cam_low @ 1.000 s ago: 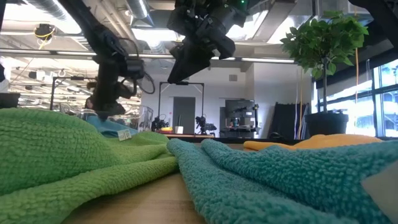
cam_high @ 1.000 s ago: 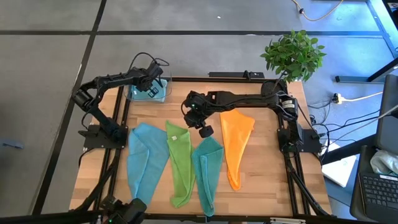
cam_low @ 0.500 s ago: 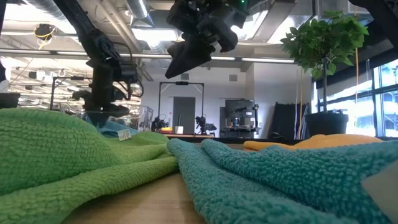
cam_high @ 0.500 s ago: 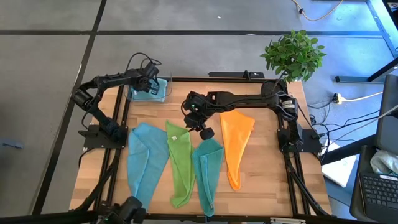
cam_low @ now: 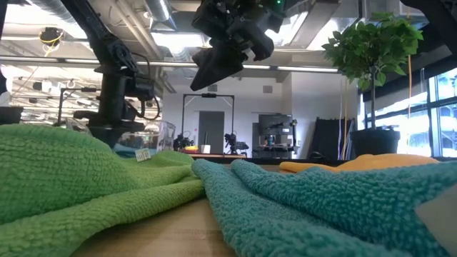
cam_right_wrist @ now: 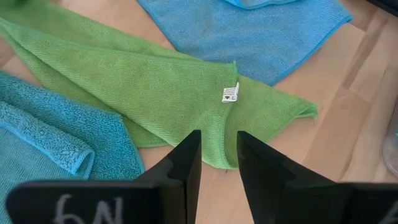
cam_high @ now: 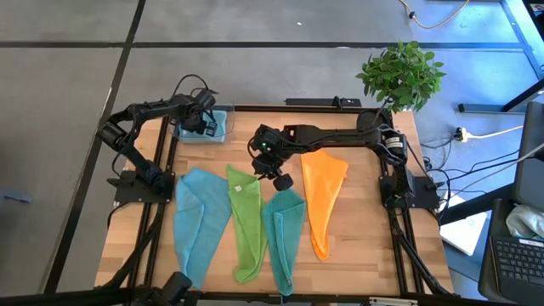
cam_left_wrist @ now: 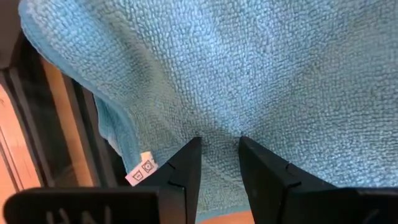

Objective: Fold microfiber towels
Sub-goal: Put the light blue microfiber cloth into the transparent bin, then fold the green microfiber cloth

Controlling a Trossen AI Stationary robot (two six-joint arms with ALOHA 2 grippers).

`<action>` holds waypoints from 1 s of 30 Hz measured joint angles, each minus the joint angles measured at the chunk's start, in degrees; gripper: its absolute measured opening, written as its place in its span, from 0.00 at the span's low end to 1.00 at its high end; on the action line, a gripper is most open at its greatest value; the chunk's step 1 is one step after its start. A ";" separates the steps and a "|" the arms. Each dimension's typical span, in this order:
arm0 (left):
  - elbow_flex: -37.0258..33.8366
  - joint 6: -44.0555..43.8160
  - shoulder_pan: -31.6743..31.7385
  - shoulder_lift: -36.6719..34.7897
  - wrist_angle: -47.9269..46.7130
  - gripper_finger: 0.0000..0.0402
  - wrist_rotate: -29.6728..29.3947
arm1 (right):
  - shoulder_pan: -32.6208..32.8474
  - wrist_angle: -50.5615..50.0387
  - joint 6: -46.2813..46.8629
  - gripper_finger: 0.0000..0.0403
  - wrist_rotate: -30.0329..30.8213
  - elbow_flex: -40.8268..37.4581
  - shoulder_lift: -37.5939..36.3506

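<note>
A folded light blue towel [cam_high: 204, 127] lies at the table's far left corner. My left gripper [cam_high: 202, 121] stands over it, fingertips down on the cloth [cam_left_wrist: 217, 142]. Four more towels lie side by side across the near half of the table: light blue [cam_high: 197, 217], lime green [cam_high: 246, 217], teal [cam_high: 285, 234] and orange [cam_high: 323, 195]. My right gripper [cam_high: 277, 177] hangs part open and empty in the air [cam_low: 205, 77] above the far ends of the lime green towel [cam_right_wrist: 155, 81] and the teal towel [cam_right_wrist: 50, 143]. My left gripper comes down from above onto the top face of the folded light blue towel [cam_left_wrist: 214, 124]. Its two part-open fingertips [cam_left_wrist: 189, 149] rest on the cloth, and creases run in toward the gap. The towel lies in a clear bin.
A potted plant [cam_high: 401, 75] stands at the table's far right corner. A clear wall [cam_low: 158, 135] shows beside the folded towel in the low view. Bare wood lies right of the orange towel and across the far middle of the table. A white tag [cam_right_wrist: 231, 93] sits on the lime green towel.
My left gripper has moved a little toward the table's near edge and come lower onto the folded light blue towel. My right gripper has tipped up slightly above the lime green towel and then stayed still. The four laid-out towels have not moved.
</note>
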 joint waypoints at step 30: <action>7.40 6.25 0.46 8.15 4.85 0.25 -8.40 | 0.00 -1.73 -0.65 0.26 0.07 -0.02 0.02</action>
